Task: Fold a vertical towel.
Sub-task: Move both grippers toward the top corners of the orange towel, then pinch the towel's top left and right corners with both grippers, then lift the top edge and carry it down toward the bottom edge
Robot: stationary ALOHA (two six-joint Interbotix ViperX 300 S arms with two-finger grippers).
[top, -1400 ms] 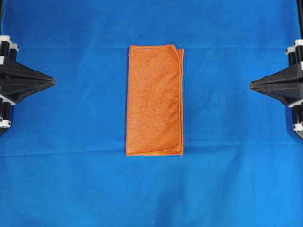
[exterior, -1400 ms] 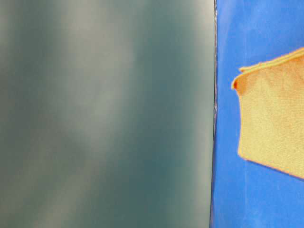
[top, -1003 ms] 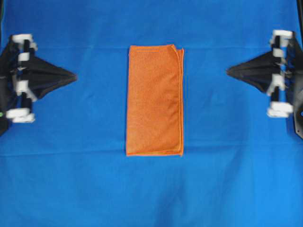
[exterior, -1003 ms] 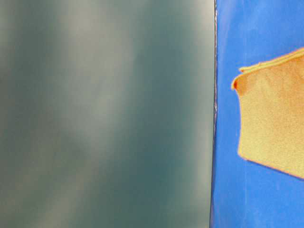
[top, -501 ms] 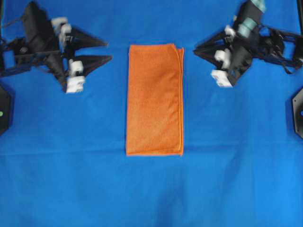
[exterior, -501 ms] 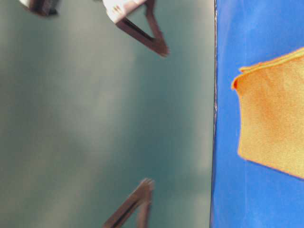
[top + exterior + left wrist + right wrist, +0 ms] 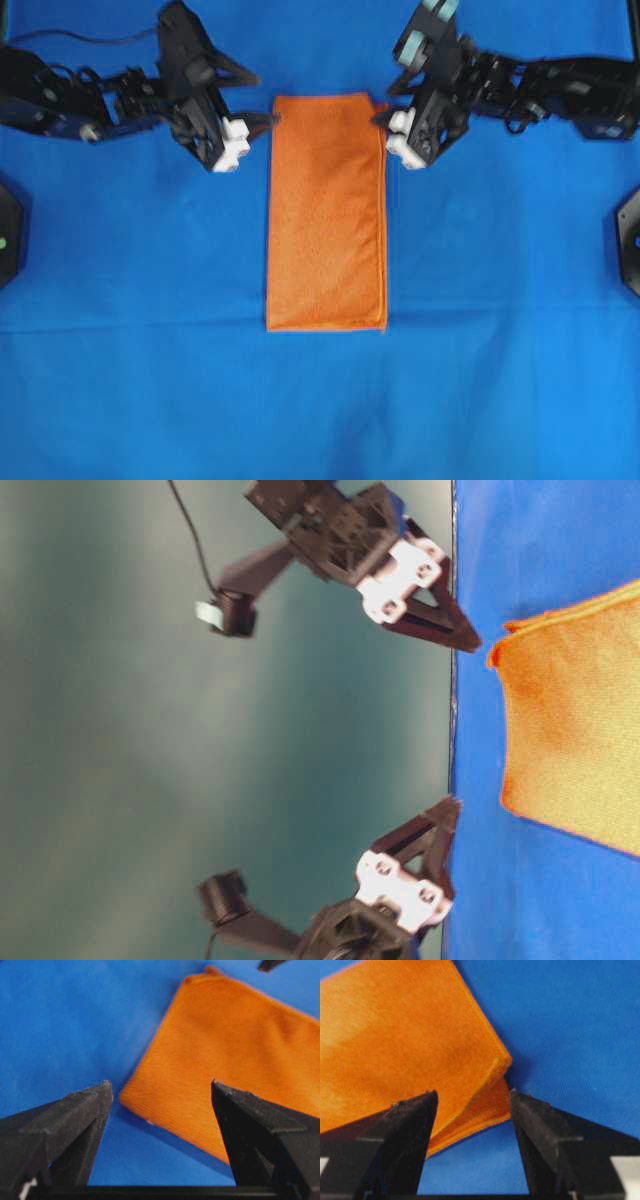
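Both sets of jaws are standing wide open and gripping nothing. Seen from overhead, the left gripper point(image 7: 262, 120) is sitting in the upper left of the frame, just beside the towel's point(image 7: 326, 212) top left corner, and the right gripper point(image 7: 385, 118) is mirroring it at the top right corner. The towel, a bright orange rectangle, is lying flat and lengthwise in the middle of the blue-covered surface point(image 7: 500, 380), its layered edges showing at the upper right corner. In the left wrist view, the towel's corner point(image 7: 125, 1095) is lying between the two dark fingertips point(image 7: 97, 1095). In the right wrist view, the stacked corner point(image 7: 495, 1080) is sitting between the fingertips point(image 7: 522, 1105) in the same way.

Judging by this, the approach step is under way: each gripper is lining up on a top corner. The next move is probably calling for lowering, pinching every layer, then carrying the top edge toward the bottom edge.

Compared with a second earlier, both arms have swung in from the far left and right edges, and their jaws have opened from closed
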